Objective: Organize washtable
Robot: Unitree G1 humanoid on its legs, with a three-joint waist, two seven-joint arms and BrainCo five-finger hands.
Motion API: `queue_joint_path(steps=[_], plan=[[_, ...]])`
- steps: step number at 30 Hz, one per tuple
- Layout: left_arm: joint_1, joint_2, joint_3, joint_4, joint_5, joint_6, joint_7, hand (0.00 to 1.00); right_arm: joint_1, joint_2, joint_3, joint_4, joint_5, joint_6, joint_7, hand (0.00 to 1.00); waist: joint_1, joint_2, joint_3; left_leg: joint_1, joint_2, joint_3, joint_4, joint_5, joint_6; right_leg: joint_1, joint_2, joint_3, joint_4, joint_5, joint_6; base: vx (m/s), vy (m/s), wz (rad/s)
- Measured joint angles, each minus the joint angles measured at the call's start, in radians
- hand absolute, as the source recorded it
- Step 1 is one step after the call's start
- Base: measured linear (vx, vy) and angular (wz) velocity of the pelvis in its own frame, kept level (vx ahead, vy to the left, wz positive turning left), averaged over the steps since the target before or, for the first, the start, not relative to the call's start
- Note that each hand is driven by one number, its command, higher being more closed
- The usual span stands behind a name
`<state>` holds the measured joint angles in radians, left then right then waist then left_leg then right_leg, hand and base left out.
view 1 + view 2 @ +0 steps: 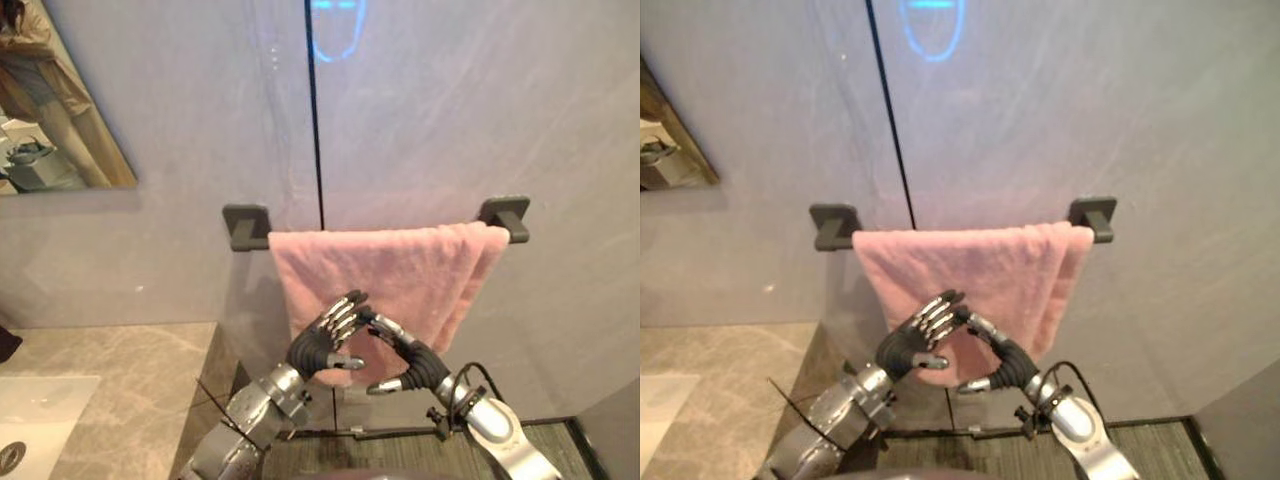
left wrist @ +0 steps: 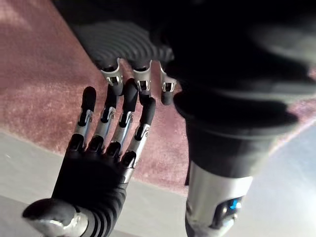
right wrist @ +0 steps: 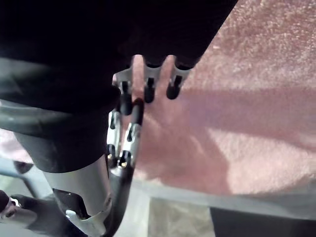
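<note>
The left eye view takes in a mirror at the upper left of the frame, a person reflected in it, and a pale basin at the lower left, set in a veined stone counter. The right eye view crops most of that. At centre frame a pink towel, soft and nappy, hangs between two blocky dark brackets on the smooth grey wall. The left hand and right hand sit just in front of its lower edge, fingers straight. The left wrist view shows their fingertips meeting against the pile. No cloth lies between them.
</note>
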<state>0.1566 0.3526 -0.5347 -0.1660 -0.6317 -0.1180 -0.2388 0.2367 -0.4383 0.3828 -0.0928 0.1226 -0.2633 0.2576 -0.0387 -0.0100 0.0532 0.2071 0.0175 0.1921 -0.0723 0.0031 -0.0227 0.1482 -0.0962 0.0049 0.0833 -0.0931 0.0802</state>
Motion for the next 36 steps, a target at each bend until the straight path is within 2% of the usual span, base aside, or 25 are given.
queue_joint_path(steps=[8,11,14,17,27,33,36], plan=[[0.0,-0.108,0.075,0.034,0.089,0.0,0.0,0.0,-0.036,0.144,-0.095,0.03,-0.141,0.005,-0.063,0.0,0.0,-0.027,0.024,-0.001,-0.003,-0.003,-0.006,0.0,0.001,0.0,-0.003,-0.003,-0.001,0.0,0.0,0.0,0.0,0.0],[0.0,-0.155,0.142,0.038,0.103,-0.019,0.005,0.0,-0.032,0.183,-0.174,0.04,-0.164,0.017,-0.102,0.0,0.0,-0.024,0.026,0.0,-0.009,-0.009,-0.017,0.004,0.006,0.0,-0.007,-0.007,-0.004,-0.002,0.002,0.0,-0.008,0.05],[0.0,-0.169,0.216,0.039,0.126,-0.044,0.026,0.0,-0.025,0.199,-0.282,0.042,-0.172,0.034,-0.135,0.0,-0.002,-0.019,0.029,0.0,-0.014,-0.013,-0.019,0.004,0.007,0.002,-0.012,-0.01,-0.004,-0.004,0.006,-0.01,-0.003,0.03],[0.001,-0.173,0.243,0.038,0.138,-0.046,0.028,0.0,-0.009,0.213,-0.337,0.04,-0.172,0.034,-0.153,0.0,-0.001,-0.019,0.029,0.0,-0.015,-0.013,-0.019,0.004,0.007,0.002,-0.013,-0.009,-0.005,-0.005,0.007,0.0,0.0,0.0],[0.029,-0.214,0.334,0.045,0.194,-0.048,0.05,0.0,0.011,0.298,-0.466,0.029,-0.171,0.034,-0.173,0.0,-0.004,-0.021,0.031,0.0,-0.015,-0.007,-0.019,0.004,0.007,0.001,-0.012,-0.004,-0.013,-0.004,0.008,-0.01,-0.004,0.0],[0.091,-0.247,0.383,0.045,0.214,-0.065,0.07,0.0,0.067,0.35,-0.558,0.024,-0.162,0.039,-0.197,0.0,-0.004,-0.021,0.031,0.0,-0.014,-0.001,-0.02,0.001,0.009,-0.001,-0.012,-0.001,-0.016,-0.003,0.008,0.0,0.0,-0.01],[0.142,-0.254,0.39,0.045,0.214,-0.066,0.072,0.0,0.124,0.383,-0.574,-0.035,-0.139,0.046,-0.198,0.0,-0.002,-0.02,0.03,-0.002,-0.007,0.002,-0.02,-0.001,0.01,-0.002,-0.012,-0.001,-0.015,-0.003,0.008,0.0,0.0,-0.01]])
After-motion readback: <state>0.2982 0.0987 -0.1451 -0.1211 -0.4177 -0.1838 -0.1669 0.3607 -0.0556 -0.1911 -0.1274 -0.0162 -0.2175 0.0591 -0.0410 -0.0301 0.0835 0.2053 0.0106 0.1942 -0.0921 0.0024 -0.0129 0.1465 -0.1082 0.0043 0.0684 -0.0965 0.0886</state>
